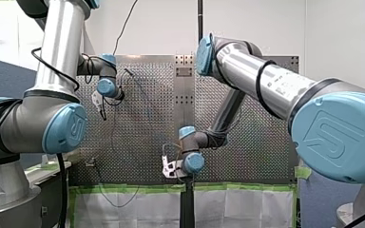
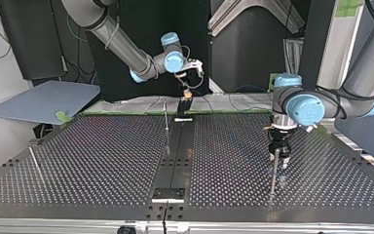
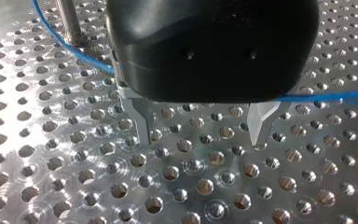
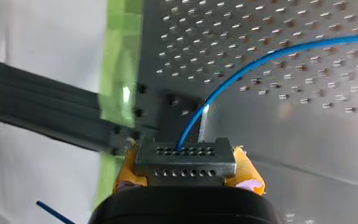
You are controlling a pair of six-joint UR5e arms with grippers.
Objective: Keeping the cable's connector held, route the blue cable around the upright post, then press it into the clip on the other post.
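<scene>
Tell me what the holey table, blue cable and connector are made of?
The perforated table looks like bare shiny metal, with bright glare around the holes. The blue cable: probably smooth plastic coating; it curves softly. The connector: dull grey block with rows of holes; plastic or metal, unclear.

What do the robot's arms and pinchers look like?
My left arm and my right arm are silver tubes with round light-blue caps stamped with a logo and black cables. My left gripper is black with metal fingers; my right gripper has yellow pads.
</scene>
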